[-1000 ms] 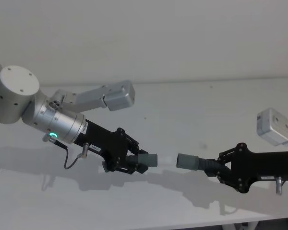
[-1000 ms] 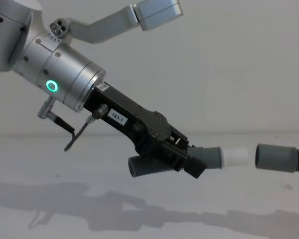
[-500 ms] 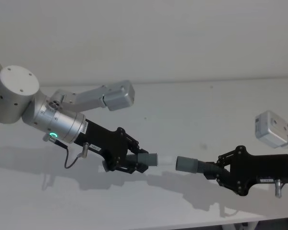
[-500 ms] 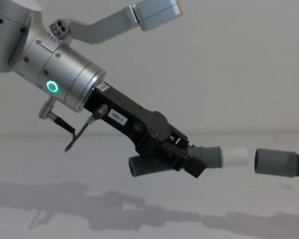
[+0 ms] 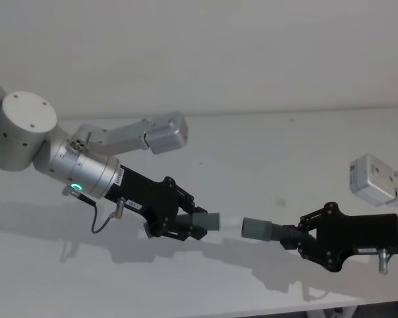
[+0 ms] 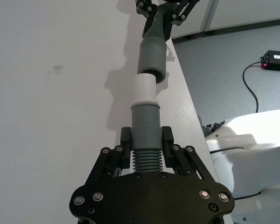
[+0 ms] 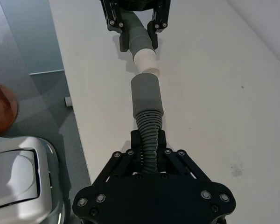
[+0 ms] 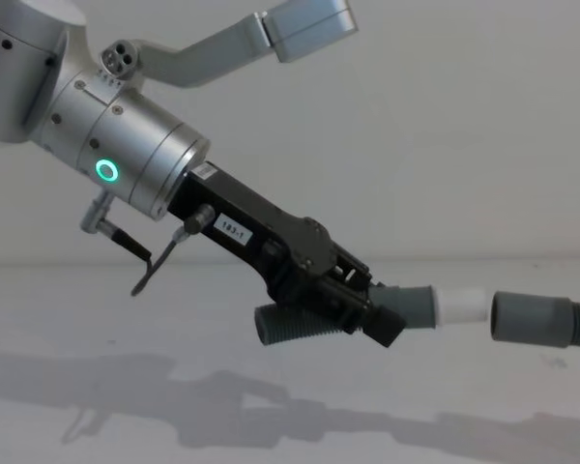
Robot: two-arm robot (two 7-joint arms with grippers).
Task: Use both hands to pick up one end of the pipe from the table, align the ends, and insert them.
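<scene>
- Left hand (image 5: 186, 225), centre-left of the head view at the end of the silver wrist (image 8: 126, 155) with the green ring light, is clamped on the ribbed middle of the spigot pipe piece (image 8: 406, 307); the cuff and white spigot (image 8: 461, 304) project past the fingers toward the right of frame, judged so that the mating end stays free.
- Right hand (image 5: 304, 237), lower right of the head view, is likewise closed on the ribbed section of the sleeve pipe piece (image 5: 268, 231), its open sleeve end (image 8: 529, 320) turned toward the left of frame, facing the spigot.
- Table (image 5: 265, 152), plain white, fills the lower part of the head view; both pieces are held above it, their shadows lying on the surface beneath.
- Pipe ends: in the chest view the spigot and sleeve lie nearly on one line at lower right, just apart, with a narrow gap between them. In the left wrist view the spigot stands directly before the sleeve mouth (image 6: 152, 70), close to concentric; whether they touch cannot be told there.
- Judgement: pick-up and alignment appear done; insertion not yet made. The next move calls for a straight push along the common axis; any tilt risks the spigot catching on the sleeve rim.
</scene>
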